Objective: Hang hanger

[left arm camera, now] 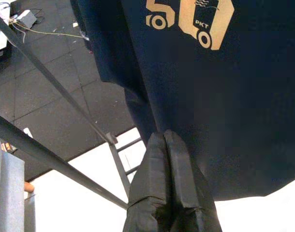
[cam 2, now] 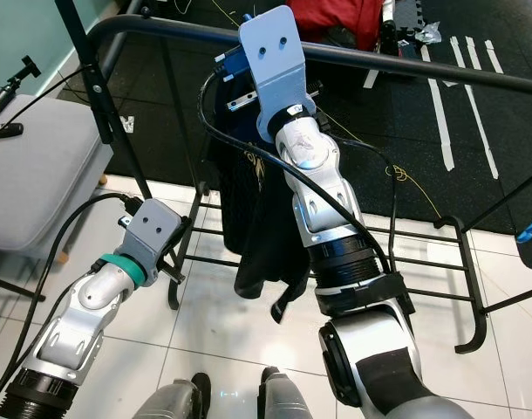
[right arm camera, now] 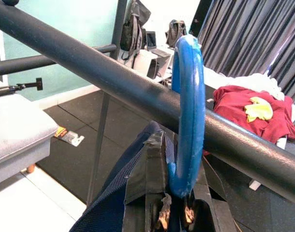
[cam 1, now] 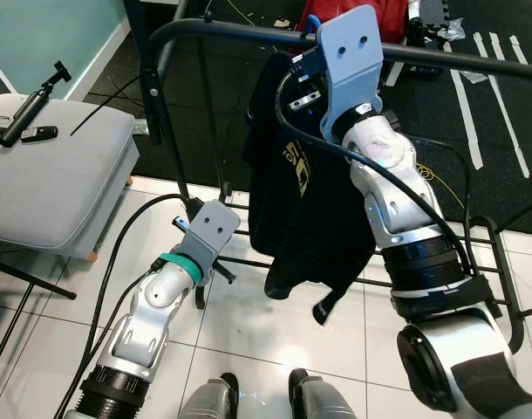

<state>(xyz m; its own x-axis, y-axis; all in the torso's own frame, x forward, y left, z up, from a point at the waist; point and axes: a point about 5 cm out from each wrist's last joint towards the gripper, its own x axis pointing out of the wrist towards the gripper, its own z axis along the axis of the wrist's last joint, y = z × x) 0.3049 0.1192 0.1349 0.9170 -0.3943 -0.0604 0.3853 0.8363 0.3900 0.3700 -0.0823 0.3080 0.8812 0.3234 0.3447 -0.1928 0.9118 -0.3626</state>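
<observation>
**Hook over the rail, release still outstanding**

The task is judged to be nearly complete. The blue hanger hook (right arm camera: 188, 111) is seen curved over the top of the black rail (right arm camera: 89, 67) of the clothes rack, and is not yet seated on it; its crest is still held clearly above the rail. The hook's stem is clamped between the fingers of the right end effector (right arm camera: 174, 193), which is raised to rail height. A dark T-shirt (cam 1: 305, 201) with a gold print is carried on the hanger and is draped below the rail, in front of the rack's lower bars.

The left end effector (left arm camera: 168, 193) is held low, just in front of the shirt's hem, with its two fingers pressed together and nothing between them; no part in the hanging is being played by it.

What is left, as far as can be judged: the hook's weight must be settled onto the rail, the right fingers opened, and the arm drawn back without the hanger being dragged off. A grey cushioned stool (cam 1: 57, 175) stands to the robot's left, well apart from the rack.
</observation>
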